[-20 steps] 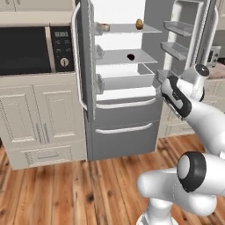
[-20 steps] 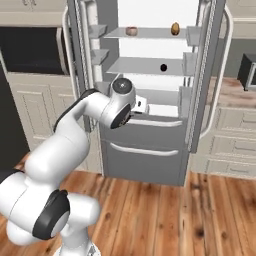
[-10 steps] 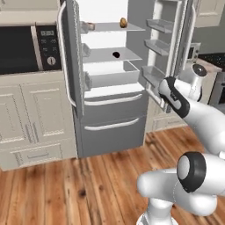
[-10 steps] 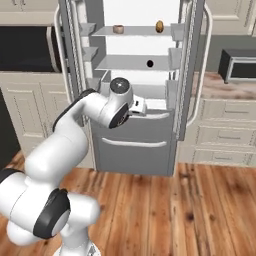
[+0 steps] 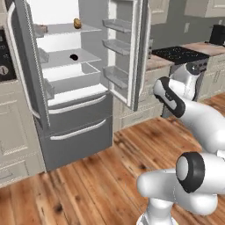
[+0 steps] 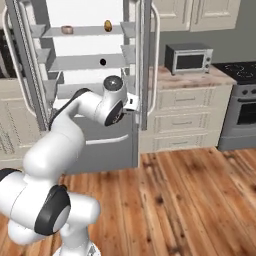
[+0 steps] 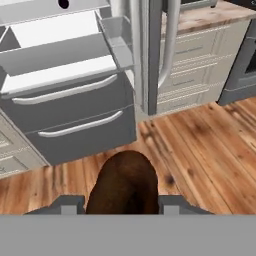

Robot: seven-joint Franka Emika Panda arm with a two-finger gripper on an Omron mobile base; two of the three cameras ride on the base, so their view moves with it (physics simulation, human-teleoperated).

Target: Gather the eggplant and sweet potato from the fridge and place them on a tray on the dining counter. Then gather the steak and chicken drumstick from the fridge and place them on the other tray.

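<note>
Sweet potato [image 7: 124, 182] is pinched between the tool's [image 7: 121, 202] fingers, held above open wood floor [image 7: 200, 145]. Fridge [image 5: 66, 88] is seen with both doors swung wide; right door edge [image 7: 152, 60] stands just beside the cream drawers [image 7: 192, 65]. Bare floor lies ahead.
</note>
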